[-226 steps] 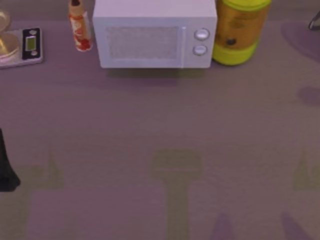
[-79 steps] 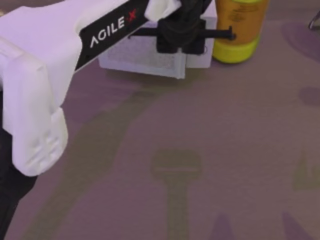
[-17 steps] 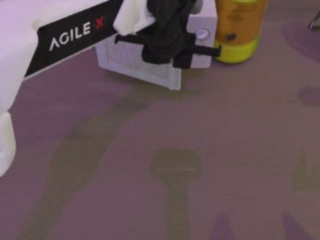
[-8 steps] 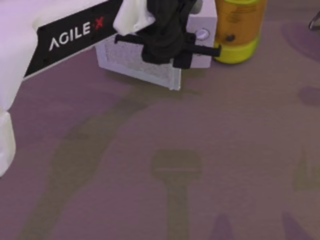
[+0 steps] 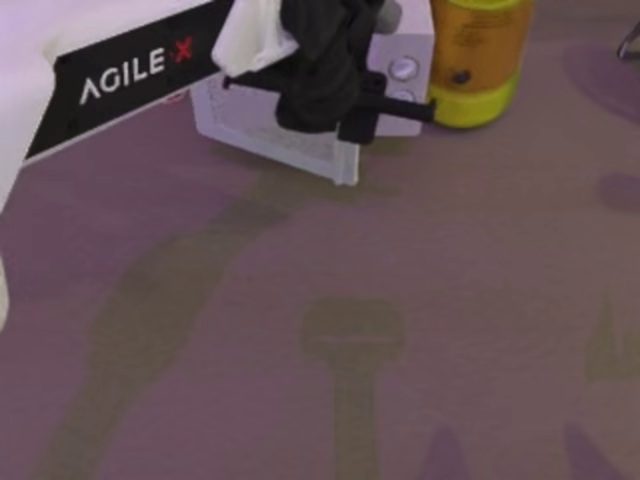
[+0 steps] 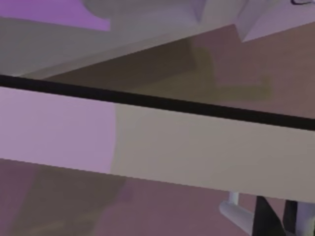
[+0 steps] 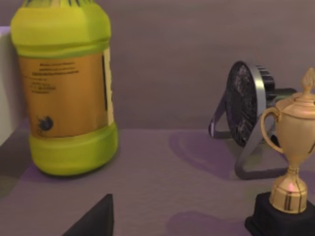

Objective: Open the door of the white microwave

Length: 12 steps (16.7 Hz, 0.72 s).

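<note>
The white microwave (image 5: 412, 40) stands at the table's back, its two knobs showing. Its door (image 5: 300, 148), hinged at the left, stands partly swung out, with the free edge pointing toward the table's front. My left gripper (image 5: 345, 105) reaches in from the upper left and sits over that free edge. In the left wrist view the door (image 6: 206, 147) crosses the frame as a pale band, and black fingers (image 6: 268, 221) are shut on its grey bar handle (image 6: 236, 212). My right gripper (image 7: 93, 221) is parked off the top view's right.
A yellow-green jar (image 5: 480, 60) stands just right of the microwave, and also shows in the right wrist view (image 7: 69, 98). A small black fan (image 7: 246, 108) and a gold trophy (image 7: 295, 147) stand at the far right. My left arm hides the back left of the table.
The door has swung further out from the microwave's front. My left gripper and arm have shifted left and slightly forward with it.
</note>
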Available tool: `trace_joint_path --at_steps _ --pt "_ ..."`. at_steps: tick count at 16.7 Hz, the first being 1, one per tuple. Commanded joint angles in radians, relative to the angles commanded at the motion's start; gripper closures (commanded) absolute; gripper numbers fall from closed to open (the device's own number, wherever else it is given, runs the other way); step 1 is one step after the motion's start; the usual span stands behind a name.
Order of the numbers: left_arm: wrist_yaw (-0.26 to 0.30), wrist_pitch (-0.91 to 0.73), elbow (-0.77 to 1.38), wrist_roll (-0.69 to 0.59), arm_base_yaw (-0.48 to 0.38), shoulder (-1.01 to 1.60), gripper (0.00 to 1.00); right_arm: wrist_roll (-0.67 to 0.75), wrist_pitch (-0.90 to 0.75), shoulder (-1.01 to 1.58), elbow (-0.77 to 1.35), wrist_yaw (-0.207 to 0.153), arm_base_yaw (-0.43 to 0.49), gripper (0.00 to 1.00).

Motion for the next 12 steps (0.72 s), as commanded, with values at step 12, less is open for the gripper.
trace_joint_path --at_steps 12 --pt "0.031 0.036 -0.079 0.064 0.013 -0.051 1.0 0.0 0.0 0.0 0.0 0.0 0.0 0.0"
